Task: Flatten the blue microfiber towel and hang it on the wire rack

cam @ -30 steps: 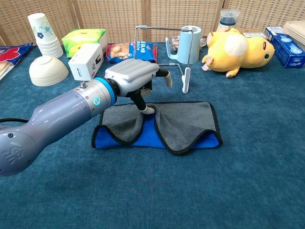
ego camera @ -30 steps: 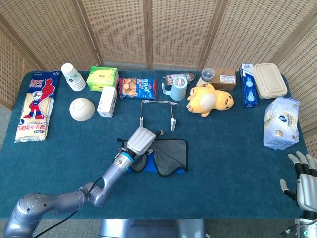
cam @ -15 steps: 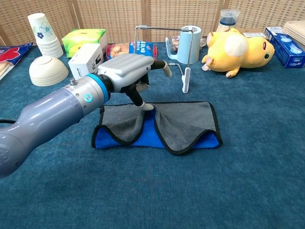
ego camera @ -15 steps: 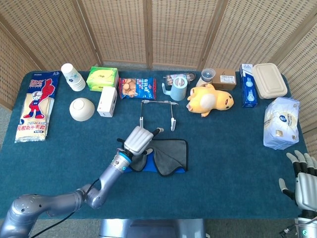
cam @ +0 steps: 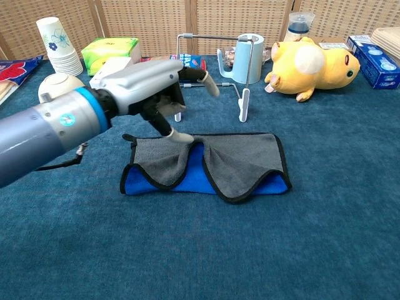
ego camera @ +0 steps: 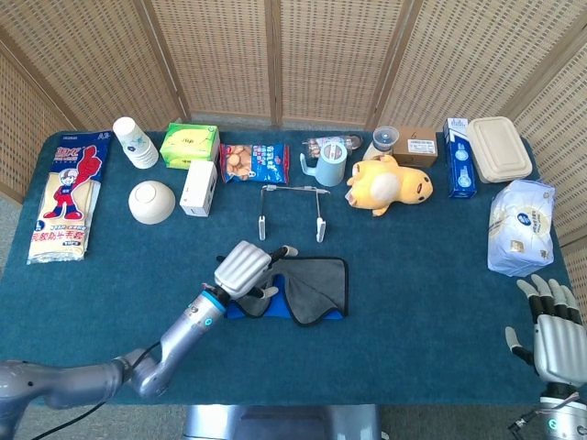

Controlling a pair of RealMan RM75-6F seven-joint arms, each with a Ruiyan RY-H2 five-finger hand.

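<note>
A blue cloth table (ego camera: 413, 302) before wicker screens. The towel (cam: 237, 162) lies folded under the left hand's (cam: 153, 87) loose, empty fingers (cam: 178, 135); the rack (cam: 215, 69) stands just beyond. Flattening seems underway; next, probably pinch a folded edge. The right hand (ego camera: 553, 330) waits spread, empty.

Yellow plush toy (ego camera: 385, 183) beside light-blue mug (ego camera: 327, 165); white bowl (ego camera: 151, 202) far left.

one blue-and-grey microfiber towel (cam: 206, 165) right under the left hand (cam: 153, 90), one bent wire rack (cam: 215, 69) just behind it. past that: one stack of paper cups (ego camera: 135, 141), one white bowl (ego camera: 151, 202), one green tissue box (ego camera: 189, 144), one small white box (ego camera: 198, 187), one cookie bag (ego camera: 254, 161), one light blue mug (ego camera: 327, 166), one yellow plush toy (ego camera: 387, 183). two robot hands total, right hand (ego camera: 553, 335) way off to the side.
</note>
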